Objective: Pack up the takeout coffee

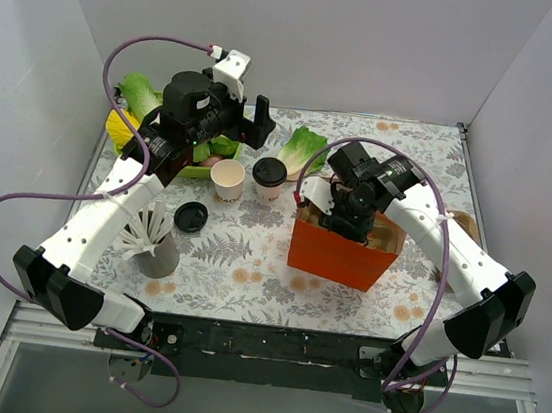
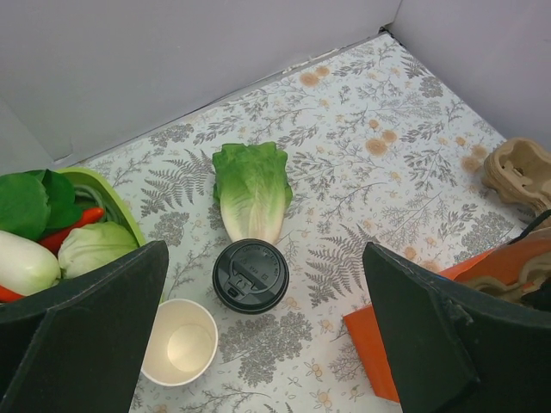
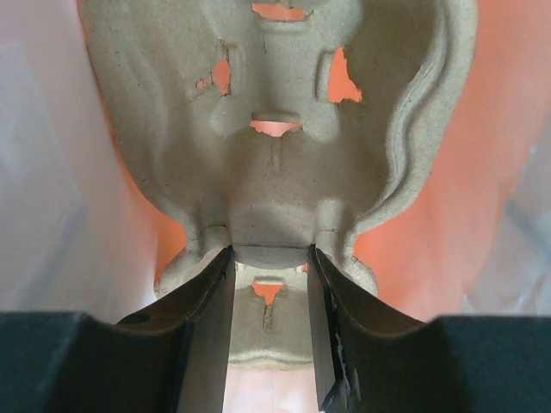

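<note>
The takeout coffee (image 1: 269, 176), a small white cup with a black lid, stands on the floral mat beside a bare-rimmed white cup (image 1: 227, 179). In the left wrist view the coffee (image 2: 250, 275) sits below and between my wide-open fingers, with the bare cup (image 2: 179, 341) to its left. My left gripper (image 1: 257, 119) hovers above them, open and empty (image 2: 267, 344). The orange paper bag (image 1: 341, 253) stands to the right. My right gripper (image 1: 340, 217) reaches into it and is shut (image 3: 270, 255) on a pulp cup carrier (image 3: 284, 163).
A loose black lid (image 1: 190, 217) lies left of the bag. A grey cup with white sticks (image 1: 155, 244) stands front left. A green tray of vegetables (image 1: 198, 170) and a lettuce leaf (image 1: 303, 147) lie at the back. A second carrier (image 1: 460, 224) lies at the right wall.
</note>
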Controlling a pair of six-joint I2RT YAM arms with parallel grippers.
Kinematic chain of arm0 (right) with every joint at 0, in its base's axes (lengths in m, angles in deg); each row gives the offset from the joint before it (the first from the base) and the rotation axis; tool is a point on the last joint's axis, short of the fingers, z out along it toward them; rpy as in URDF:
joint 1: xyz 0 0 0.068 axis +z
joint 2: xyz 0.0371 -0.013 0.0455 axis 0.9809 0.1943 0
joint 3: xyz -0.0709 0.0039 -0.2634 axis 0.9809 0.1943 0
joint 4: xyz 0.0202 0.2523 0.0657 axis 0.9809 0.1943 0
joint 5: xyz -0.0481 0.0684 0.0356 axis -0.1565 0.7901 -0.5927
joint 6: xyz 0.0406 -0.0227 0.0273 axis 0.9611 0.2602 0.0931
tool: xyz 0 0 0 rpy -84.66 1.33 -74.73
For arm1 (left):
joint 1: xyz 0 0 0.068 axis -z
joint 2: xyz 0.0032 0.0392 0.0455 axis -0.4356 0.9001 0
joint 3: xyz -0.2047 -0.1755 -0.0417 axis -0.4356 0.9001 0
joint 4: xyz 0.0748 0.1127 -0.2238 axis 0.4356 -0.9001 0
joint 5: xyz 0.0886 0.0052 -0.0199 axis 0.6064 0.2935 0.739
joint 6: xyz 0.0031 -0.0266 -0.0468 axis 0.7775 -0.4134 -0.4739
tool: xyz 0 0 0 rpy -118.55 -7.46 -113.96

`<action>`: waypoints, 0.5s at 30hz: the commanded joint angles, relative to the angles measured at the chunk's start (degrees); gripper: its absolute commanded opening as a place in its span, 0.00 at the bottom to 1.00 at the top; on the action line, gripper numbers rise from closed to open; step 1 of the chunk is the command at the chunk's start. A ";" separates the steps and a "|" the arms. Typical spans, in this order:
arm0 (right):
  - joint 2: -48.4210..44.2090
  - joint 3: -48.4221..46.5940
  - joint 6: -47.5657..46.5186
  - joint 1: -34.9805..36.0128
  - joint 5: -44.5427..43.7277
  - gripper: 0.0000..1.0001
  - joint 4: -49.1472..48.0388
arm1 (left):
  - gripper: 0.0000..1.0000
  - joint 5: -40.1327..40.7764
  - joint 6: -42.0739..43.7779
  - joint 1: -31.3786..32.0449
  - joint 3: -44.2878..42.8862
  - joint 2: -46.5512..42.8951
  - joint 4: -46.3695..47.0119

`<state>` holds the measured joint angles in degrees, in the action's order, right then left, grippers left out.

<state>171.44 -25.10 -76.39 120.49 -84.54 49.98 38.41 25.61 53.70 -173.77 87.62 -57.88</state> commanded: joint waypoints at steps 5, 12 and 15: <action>2.44 1.58 -1.29 -0.12 3.89 0.01 0.19 | 0.98 -1.37 -0.07 0.16 0.71 -1.37 0.15; 1.65 2.80 -2.69 -2.05 9.34 0.01 -1.66 | 0.98 -1.54 0.02 0.07 1.15 -1.37 -0.12; 0.60 5.44 -4.28 -2.23 9.87 0.01 -3.93 | 0.98 -1.63 0.02 0.07 0.97 -1.11 -0.20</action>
<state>174.15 -22.52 -78.22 118.83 -77.76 48.86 37.49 25.61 53.70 -172.92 87.62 -57.90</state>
